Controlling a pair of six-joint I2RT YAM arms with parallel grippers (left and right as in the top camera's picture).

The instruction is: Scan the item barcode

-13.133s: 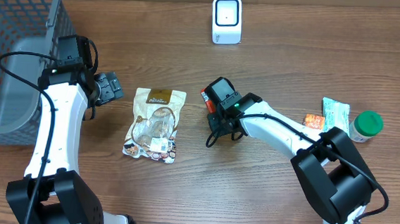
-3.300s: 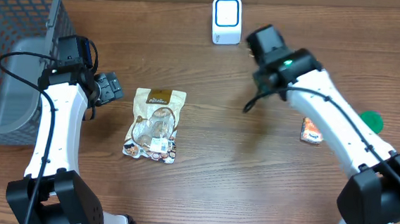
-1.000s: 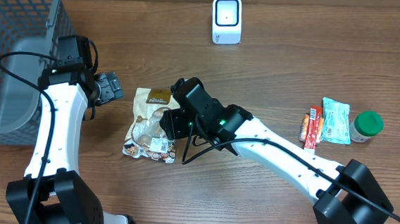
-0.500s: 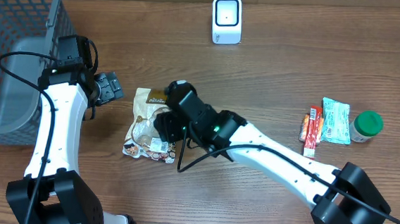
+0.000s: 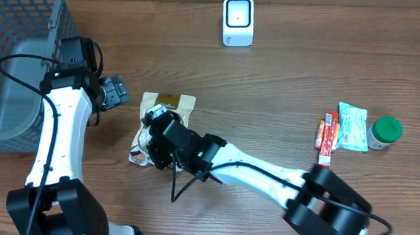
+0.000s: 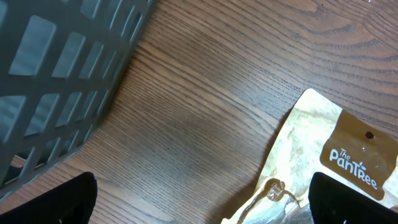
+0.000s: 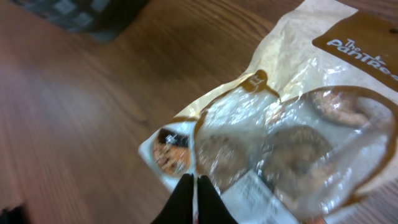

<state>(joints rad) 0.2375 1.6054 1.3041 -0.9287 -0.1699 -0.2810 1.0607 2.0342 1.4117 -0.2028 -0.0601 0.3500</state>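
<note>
The item is a clear-and-tan snack bag (image 5: 168, 101) of cookies, lying flat at the table's left centre, with a white barcode label (image 7: 249, 193) near its lower edge. My right gripper (image 5: 158, 145) is above the bag's lower half. Its black fingers (image 7: 183, 202) are pressed together with nothing between them. My left gripper (image 5: 119, 93) hangs open just left of the bag's top (image 6: 336, 143), holding nothing (image 6: 205, 205). The white scanner (image 5: 237, 20) stands at the back centre.
A grey mesh basket (image 5: 24, 16) fills the back left corner, close to the left arm (image 6: 56, 62). At the right sit red snack bars (image 5: 329, 133), a teal packet (image 5: 353, 126) and a green-lidded bottle (image 5: 385, 133).
My right arm has slid left over the snack bag, and its fingers have stayed shut. The left arm has stayed still.
</note>
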